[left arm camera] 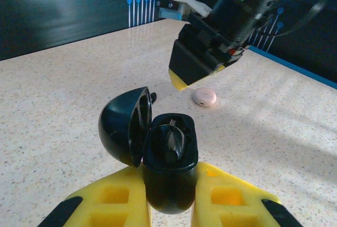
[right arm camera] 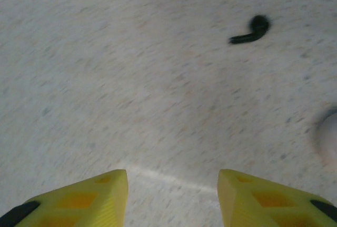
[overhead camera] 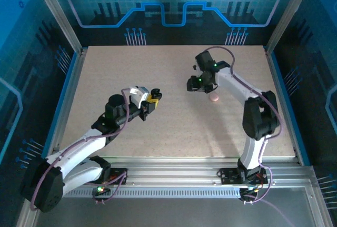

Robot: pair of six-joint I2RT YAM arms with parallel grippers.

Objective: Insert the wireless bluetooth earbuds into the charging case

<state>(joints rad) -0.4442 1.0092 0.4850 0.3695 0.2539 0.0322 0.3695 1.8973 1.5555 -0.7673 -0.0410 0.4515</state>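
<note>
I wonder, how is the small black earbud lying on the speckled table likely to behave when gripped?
The small black earbud looks tiny with a rounded head and thin stem, so it probably weighs little and may skid on the smooth speckled table. Pinched by the open right gripper, it could squirt sideways.

Charging case: black, glossy, rounded. It is upright and clamped between the fingers of the left gripper. The lid is swung open on its hinge to the left, hollow side showing. A dark shape sits in one well, identity unclear.

Earbud: black, stubby head with a short stem. It lies loose on the speckled table, apart from the case; the view is blurred.

Pinkish case: small, round, closed, resting on the table beyond the black case.
</note>
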